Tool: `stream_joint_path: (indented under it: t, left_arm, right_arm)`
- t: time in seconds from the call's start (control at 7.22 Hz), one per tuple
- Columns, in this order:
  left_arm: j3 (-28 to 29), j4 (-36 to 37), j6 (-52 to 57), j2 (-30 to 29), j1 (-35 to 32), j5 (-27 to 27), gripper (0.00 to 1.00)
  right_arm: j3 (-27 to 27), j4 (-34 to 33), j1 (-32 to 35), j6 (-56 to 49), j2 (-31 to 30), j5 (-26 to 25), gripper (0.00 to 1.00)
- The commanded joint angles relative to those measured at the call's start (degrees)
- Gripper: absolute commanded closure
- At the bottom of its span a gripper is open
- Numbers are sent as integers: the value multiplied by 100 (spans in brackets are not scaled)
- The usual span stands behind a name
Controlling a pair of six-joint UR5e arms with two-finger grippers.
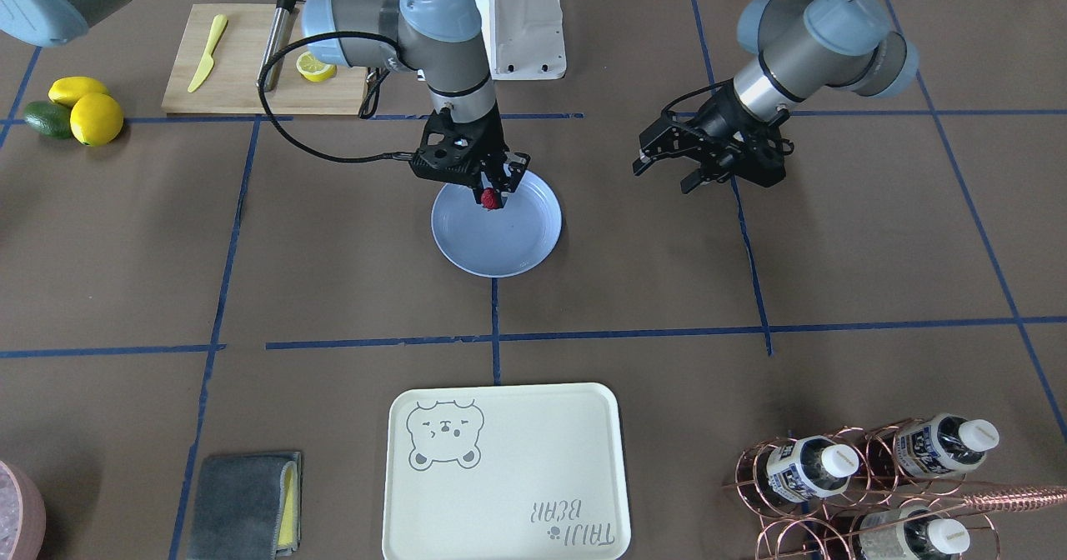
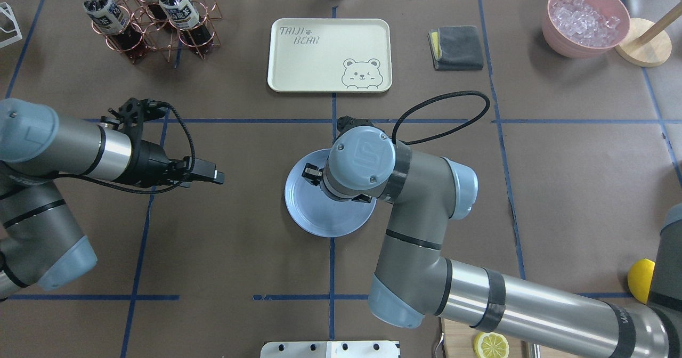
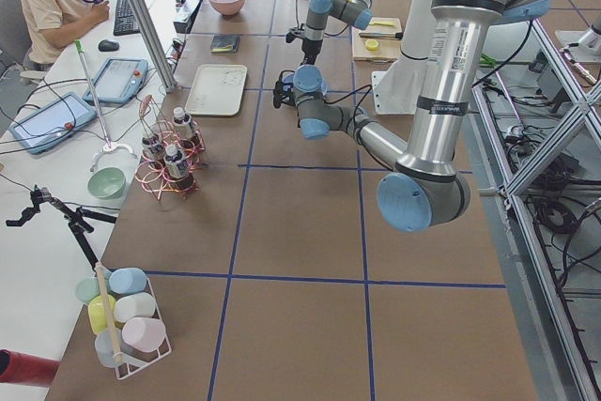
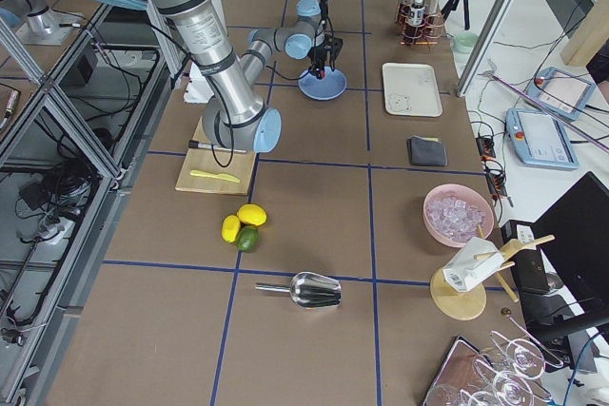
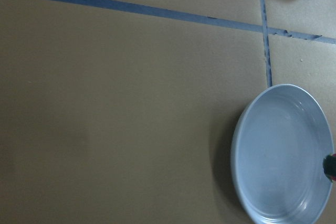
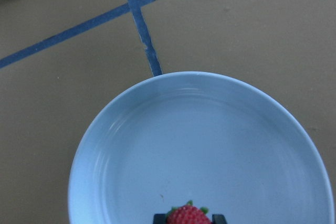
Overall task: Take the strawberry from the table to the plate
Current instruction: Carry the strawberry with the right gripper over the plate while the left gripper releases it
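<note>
Right gripper is closed down narrow on the strawberry, pointing straight down over the light-blue plate. The berry sits over the part of the plate nearest the robot base, inside the rim. In my right wrist view the strawberry is red with its green cap up, pinched between the two dark finger pads at the bottom edge, with the plate filling the view under it. I can't tell whether the berry touches the plate surface or hangs just above it.

Left gripper hangs above the brown-paper table, off to the side and apart from the plate, fingers spread wide with nothing between them. From overhead it shows side-on, pointing toward the plate. Left wrist view catches the plate at lower right and a sliver of red at the frame edge.

The plate sits on a blue tape line near the table middle. Cream bear-print tray is on the operators' side of it. Wooden cutting board by the robot base has a yellow knife and a lemon half on it. Two lemons and an avocado are bunched together beside the board. Grey cloth lies near the tray, and a copper bottle rack stands at the corner.
</note>
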Motion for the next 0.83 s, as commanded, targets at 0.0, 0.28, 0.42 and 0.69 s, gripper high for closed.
stream_joint_path:
  t: [0.0, 0.28, 0.42, 0.69]
  left_arm:
    - [-31, -275, 94, 239, -55, 7, 6]
    - [-22, -276, 94, 239, -46, 7, 6]
    - [-22, -276, 94, 239, -46, 7, 6]
    - [-22, -276, 85, 230, -46, 7, 6]
  right_arm:
    - [-246, 0, -73, 37, 88, -155, 100]
    - [-430, 174, -73, 28, 114, -322, 100]
    - [-657, 480, -73, 37, 114, -340, 100]
    - [-668, 501, -81, 20, 114, -322, 100]
